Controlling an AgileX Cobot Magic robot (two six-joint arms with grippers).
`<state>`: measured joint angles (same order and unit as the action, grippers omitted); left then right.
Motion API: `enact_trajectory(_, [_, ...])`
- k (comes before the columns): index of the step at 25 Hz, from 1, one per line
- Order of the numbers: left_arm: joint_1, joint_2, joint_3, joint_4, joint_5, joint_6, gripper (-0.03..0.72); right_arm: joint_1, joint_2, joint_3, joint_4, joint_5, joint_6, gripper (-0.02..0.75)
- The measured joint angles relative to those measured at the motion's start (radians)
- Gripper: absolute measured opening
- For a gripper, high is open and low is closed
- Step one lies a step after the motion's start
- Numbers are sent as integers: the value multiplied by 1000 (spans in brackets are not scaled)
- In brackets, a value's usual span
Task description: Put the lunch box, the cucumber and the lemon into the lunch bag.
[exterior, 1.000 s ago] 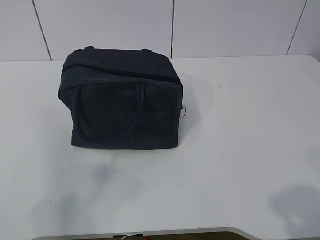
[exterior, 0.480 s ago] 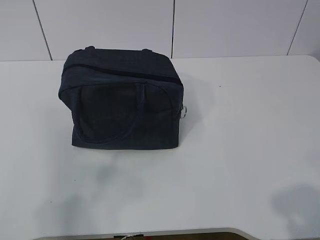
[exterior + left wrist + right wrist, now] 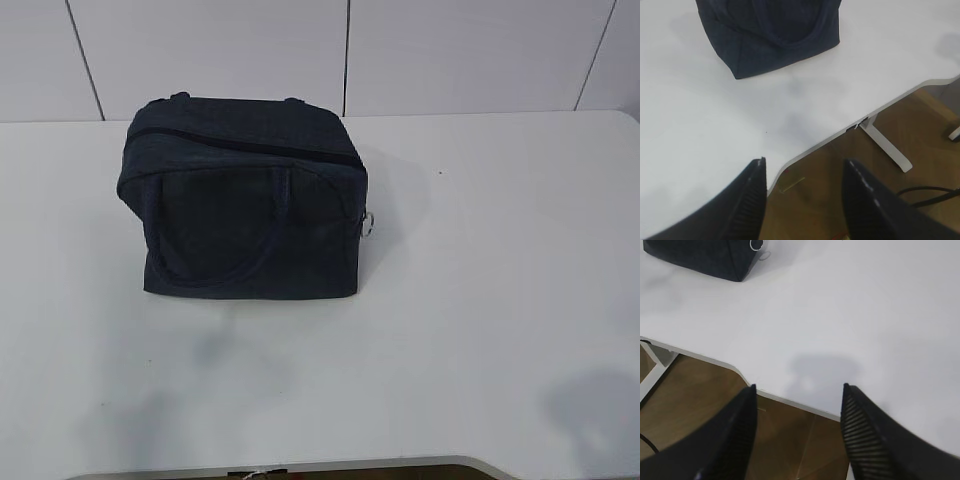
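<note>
The dark navy lunch bag (image 3: pixel 245 200) stands zipped shut on the white table (image 3: pixel 480 300), left of centre, with its metal ring pull (image 3: pixel 368 224) hanging at its right end. The bag also shows in the left wrist view (image 3: pixel 772 32) and its corner in the right wrist view (image 3: pixel 705 257). The lunch box, the cucumber and the lemon are out of view. My left gripper (image 3: pixel 802 165) is open and empty over the table's front edge. My right gripper (image 3: pixel 799 390) is open and empty over the front edge too. Neither gripper shows in the exterior view.
The table's front edge curves in a cut-out (image 3: pixel 805 152) below my left gripper. A white table leg (image 3: pixel 887 147) and brown floor lie below. White wall panels (image 3: pixel 350 55) stand behind the table.
</note>
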<state>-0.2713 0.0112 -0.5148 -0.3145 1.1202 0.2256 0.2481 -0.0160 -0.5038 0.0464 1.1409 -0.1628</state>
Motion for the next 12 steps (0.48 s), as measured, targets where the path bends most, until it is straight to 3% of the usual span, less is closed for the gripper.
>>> enact_trajectory(12, [14, 0, 0, -2, 0, 0, 332, 0, 0, 1, 0, 0, 0, 438])
